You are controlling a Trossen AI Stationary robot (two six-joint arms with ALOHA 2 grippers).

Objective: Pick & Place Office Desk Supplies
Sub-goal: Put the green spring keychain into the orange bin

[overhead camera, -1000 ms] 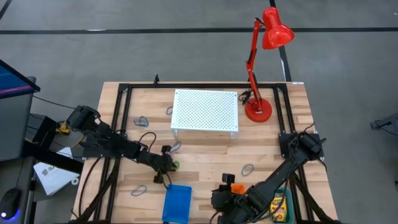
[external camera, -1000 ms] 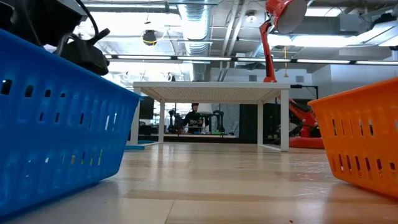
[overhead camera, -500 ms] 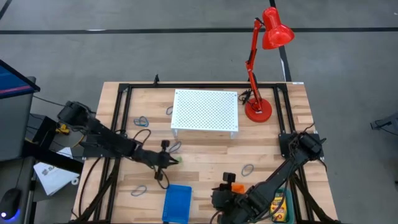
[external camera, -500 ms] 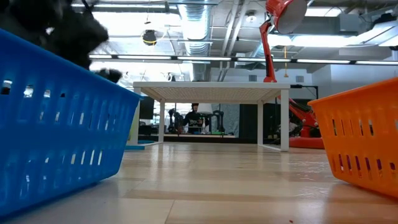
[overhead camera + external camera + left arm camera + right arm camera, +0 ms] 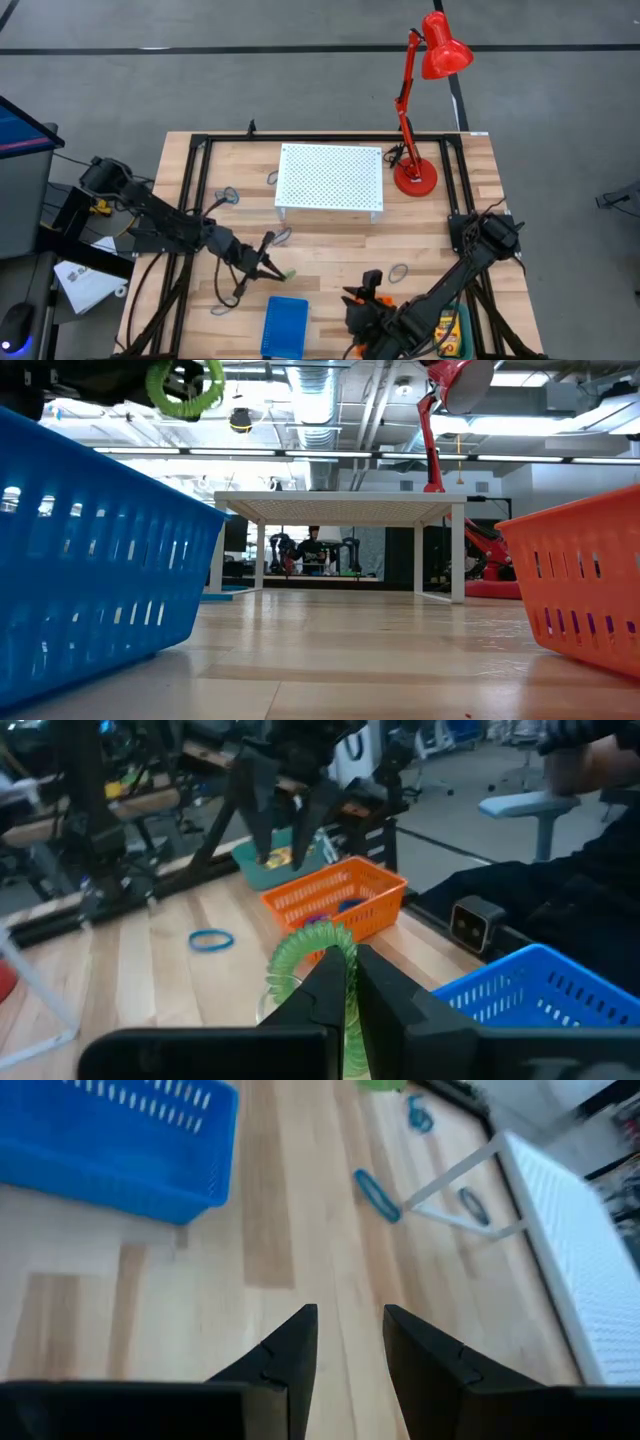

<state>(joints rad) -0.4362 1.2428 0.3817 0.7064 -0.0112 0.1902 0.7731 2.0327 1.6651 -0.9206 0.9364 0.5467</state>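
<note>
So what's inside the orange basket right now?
In the left wrist view the orange basket holds a purple loop and something blue. Its walls cover the rest, and the green loop held in the left end effector blocks part of it.

Robotics laboratory. Indicated by: exposed ceiling ducts (image 5: pixel 318 390) and strip lighting, a grey concrete floor (image 5: pixel 250 90), further robot rigs on workbenches (image 5: pixel 110 830), and a seated person (image 5: pixel 313 548) seen beyond the wooden table (image 5: pixel 330 250).

Overhead, table-level, two wrist cameras
</note>
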